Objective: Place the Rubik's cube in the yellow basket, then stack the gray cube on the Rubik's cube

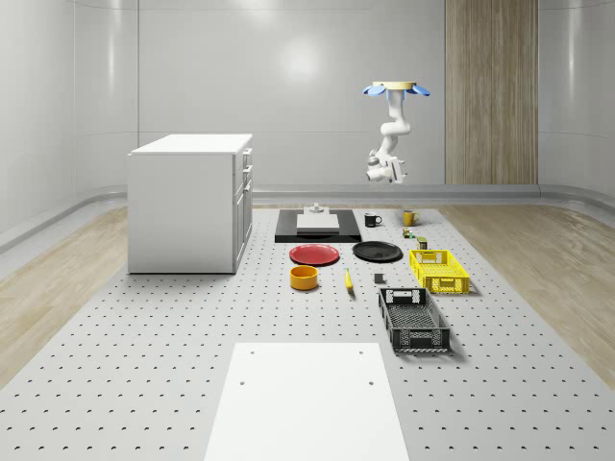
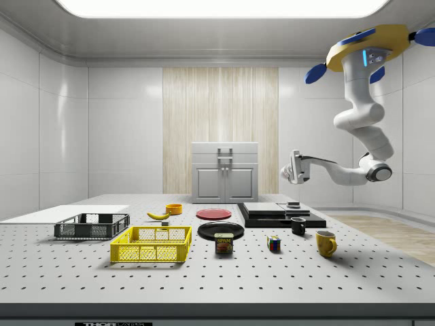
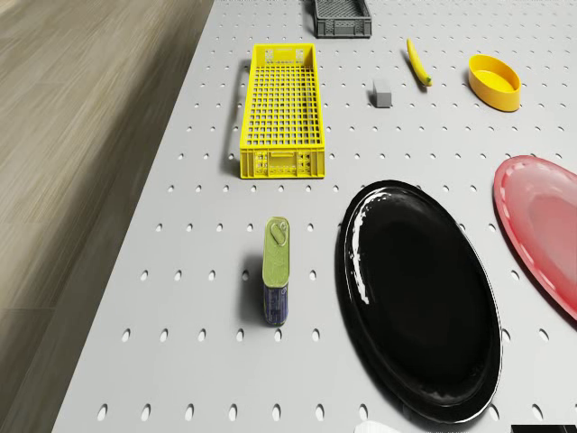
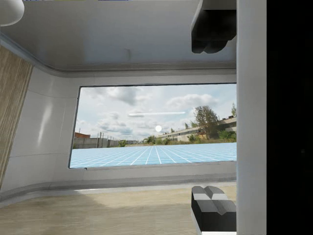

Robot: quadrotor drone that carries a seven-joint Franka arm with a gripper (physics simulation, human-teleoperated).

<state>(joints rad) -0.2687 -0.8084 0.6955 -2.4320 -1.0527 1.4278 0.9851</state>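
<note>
1. Two steps in the task, and by my reading neither has begun: the yellow basket holds nothing, going by the side and drone views.
2. Drone hovers high over the far end of the table, arm folded beneath it. Gripper hangs in the air pointing sideways, well above everything; the wrist view looks out at a window, not the table.
3. Fingers stand well apart with nothing between them.
4. Rubik's cube rests on the table far below the gripper, between a can and a yellow mug, well apart from the basket.
5. Gray cube sits farther from the gripper, just beside the basket, near a banana.
6. Left: descend, grasp the Rubik's cube, basket it, then stack.
</note>
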